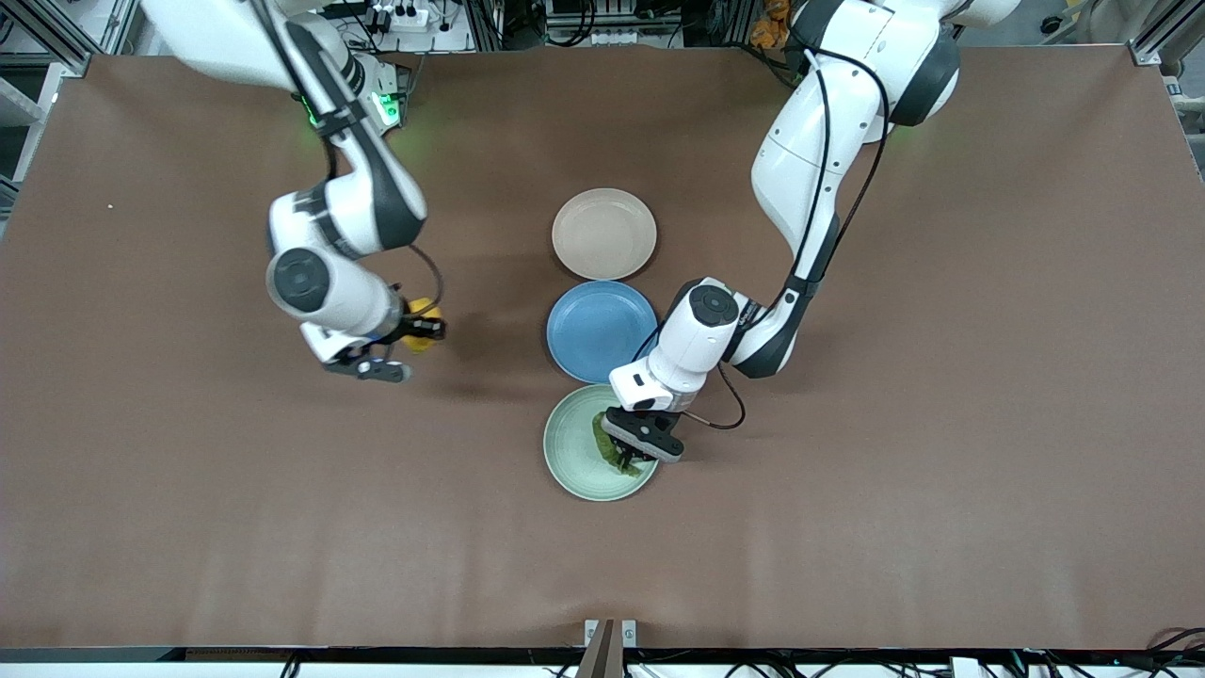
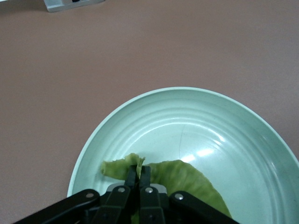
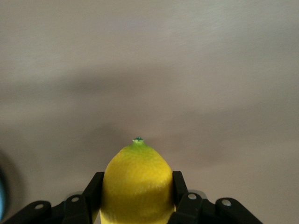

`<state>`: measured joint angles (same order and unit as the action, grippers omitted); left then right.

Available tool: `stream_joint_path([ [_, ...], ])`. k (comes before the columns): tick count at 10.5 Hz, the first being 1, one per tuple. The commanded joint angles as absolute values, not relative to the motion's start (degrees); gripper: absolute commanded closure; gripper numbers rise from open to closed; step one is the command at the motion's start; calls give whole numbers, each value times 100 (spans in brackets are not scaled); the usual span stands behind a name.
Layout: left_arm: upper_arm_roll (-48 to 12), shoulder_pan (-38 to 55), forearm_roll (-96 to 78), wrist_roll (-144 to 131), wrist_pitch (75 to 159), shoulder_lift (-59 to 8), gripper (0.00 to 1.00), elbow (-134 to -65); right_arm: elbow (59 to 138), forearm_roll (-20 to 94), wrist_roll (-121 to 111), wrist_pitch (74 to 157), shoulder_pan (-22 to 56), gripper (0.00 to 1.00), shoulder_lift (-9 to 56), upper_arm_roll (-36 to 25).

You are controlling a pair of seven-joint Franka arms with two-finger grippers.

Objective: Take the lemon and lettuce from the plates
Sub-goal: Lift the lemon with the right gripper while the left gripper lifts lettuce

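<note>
While right gripper (image 1: 414,331) clamps lemon (image 1: 421,323) over bare table (image 1: 941,471), left gripper (image 1: 638,459) pinches lettuce (image 1: 610,443) in green plate (image 1: 565,452), jaws closed on leaf.

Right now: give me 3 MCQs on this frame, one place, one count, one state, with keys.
1. Where is the lettuce?
A. on the blue plate
B. on the mint green plate
C. on the bare table

2. How many plates are on the table?
A. two
B. three
C. four

3. What is the right gripper doing?
A. open, holding nothing
B. shut on the lemon
C. shut on a plate rim

Key:
1 B, the leaf lies in the mint green plate, with the left gripper pinched on its edge.
2 B, a beige-pink plate, a blue plate and the mint green one stand in a row.
3 B, the right gripper clamps the lemon over bare table, toward the right arm's end.
</note>
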<state>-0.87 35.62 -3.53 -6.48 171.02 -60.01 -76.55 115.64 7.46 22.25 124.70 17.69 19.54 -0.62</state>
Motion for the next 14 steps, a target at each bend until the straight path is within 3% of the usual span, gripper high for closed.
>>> stream_joint_path([
  [1,-35,3586,-272,-659,17121,-5924,100,-7786,11725,747,2022,12516,1522,85,2038,18],
  [5,-35,3638,-316,-1062,16868,-5723,100,-7822,11716,721,1505,12524,1161,61,2259,9],
  [7,-26,3630,-316,-1265,16228,-5407,100,-7857,11707,625,1450,12559,1107,40,2276,0],
  [8,-26,3621,-316,-1292,15885,-5249,100,-7857,11698,424,1433,12560,1081,40,2285,9],
  [9,-26,3569,-308,-1292,15621,-5090,100,-7857,11698,413,1424,12568,1038,27,2303,9],
  [12,-35,3341,-273,-1283,14839,-4537,100,-7953,11689,396,1082,12568,853,23,2329,9],
  [13,-35,3288,-272,-1283,14497,-4309,100,-7971,11681,404,1090,12551,861,0,2329,17],
  [14,-35,3157,-272,-1292,14102,-4080,100,-7972,11655,404,1081,12499,853,0,2329,18],
])
